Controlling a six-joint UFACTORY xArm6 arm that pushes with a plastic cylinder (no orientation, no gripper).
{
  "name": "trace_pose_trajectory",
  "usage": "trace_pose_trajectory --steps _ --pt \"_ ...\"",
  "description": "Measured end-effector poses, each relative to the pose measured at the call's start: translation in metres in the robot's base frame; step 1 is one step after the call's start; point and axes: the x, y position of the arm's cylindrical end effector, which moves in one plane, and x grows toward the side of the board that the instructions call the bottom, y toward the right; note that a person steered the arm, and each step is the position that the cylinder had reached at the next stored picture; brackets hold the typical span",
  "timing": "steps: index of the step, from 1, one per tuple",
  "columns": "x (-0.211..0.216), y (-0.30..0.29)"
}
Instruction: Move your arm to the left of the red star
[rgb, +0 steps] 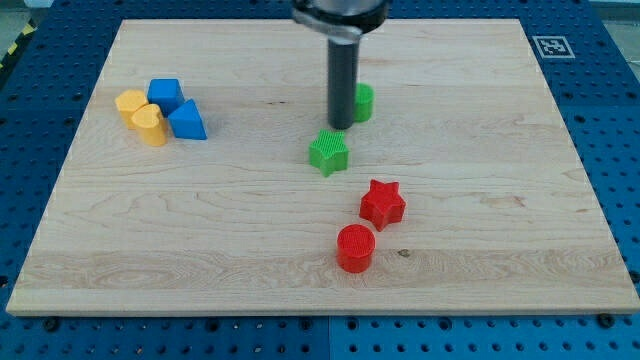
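Note:
The red star (382, 202) lies on the wooden board (200, 230), right of centre and toward the view's bottom. My tip (341, 126) is above and a little left of it in the view, with the green star (328, 152) just below the tip. A green round block (362, 102) is partly hidden behind the rod on its right. A red cylinder (355, 248) sits just below and left of the red star.
At the view's upper left is a cluster: a blue cube (165, 94), a blue triangular block (187, 121), a yellow block (130, 103) and a yellow heart-like block (151, 125). A fiducial marker (550, 46) sits at the board's top right corner.

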Motion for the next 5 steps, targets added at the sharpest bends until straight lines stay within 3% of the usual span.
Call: trace_pose_trajectory --steps 1,2,4,5 --pt "0.003 0.052" --pt "0.032 0.081" --pt "0.129 0.126" --pt "0.184 0.106"
